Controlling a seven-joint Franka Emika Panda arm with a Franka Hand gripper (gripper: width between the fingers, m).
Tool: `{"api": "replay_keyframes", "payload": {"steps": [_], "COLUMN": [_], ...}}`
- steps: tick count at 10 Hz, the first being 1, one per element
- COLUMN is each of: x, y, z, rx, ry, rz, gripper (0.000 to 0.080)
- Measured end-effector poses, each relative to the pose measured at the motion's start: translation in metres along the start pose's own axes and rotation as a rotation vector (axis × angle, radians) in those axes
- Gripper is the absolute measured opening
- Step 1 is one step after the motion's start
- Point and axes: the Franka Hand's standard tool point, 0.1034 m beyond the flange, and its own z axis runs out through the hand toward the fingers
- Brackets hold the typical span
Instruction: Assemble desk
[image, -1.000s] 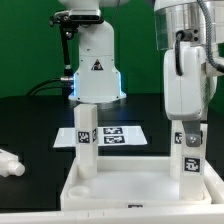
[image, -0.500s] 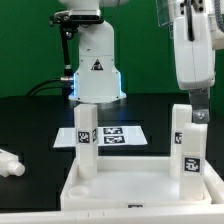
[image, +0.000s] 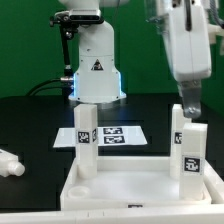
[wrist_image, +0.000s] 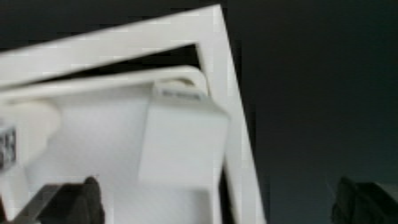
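Although its upper part is cut off by the frame edge, the claw (image: 190, 107) hangs spread wide and empty just above an upright leg (image: 187, 150), which stands at one corner of the desk top (image: 120, 186). A second leg (image: 87, 140) stands at the corner farther from the claw. Blur in the wrist view leaves only two dark fingertips (wrist_image: 68, 200) distinct, the leg lying beyond and between them.

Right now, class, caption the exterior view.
One leg stands on the tabletop; open jaws hang just above one of two other legs on the exterior view's right.
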Motion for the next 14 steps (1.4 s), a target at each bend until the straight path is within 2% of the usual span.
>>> {"api": "replay_keyframes", "payload": {"steps": [2, 4, 6, 7, 8, 10, 11, 12, 14], "x": [0.024, 0.022, 0.025, 0.038, 0.066, 0.108, 0.120, 0.115, 0.118], "y": [0.003, 0.003, 0.002, 0.000, 0.001, 0.005, 0.007, 0.007, 0.007], "z": [-0.009, -0.008, -0.008, -0.011, -0.019, -0.029, -0.028, -0.027, -0.026], "rx": [0.004, 0.004, 0.004, 0.012, 0.038, 0.049, 0.060, 0.058, 0.058], "ry": [0.005, 0.005, 0.005, 0.006, 0.006, 0.006, 0.010, 0.009, 0.008], "rz": [-0.190, -0.311, -0.304, -0.305, -0.298, -0.312, -0.264, -0.275, -0.272], "gripper": [0.0649, 0.0649, 0.0649, 0.0649, 0.0649, 0.0649, 0.0649, 0.0649, 0.0649]}}
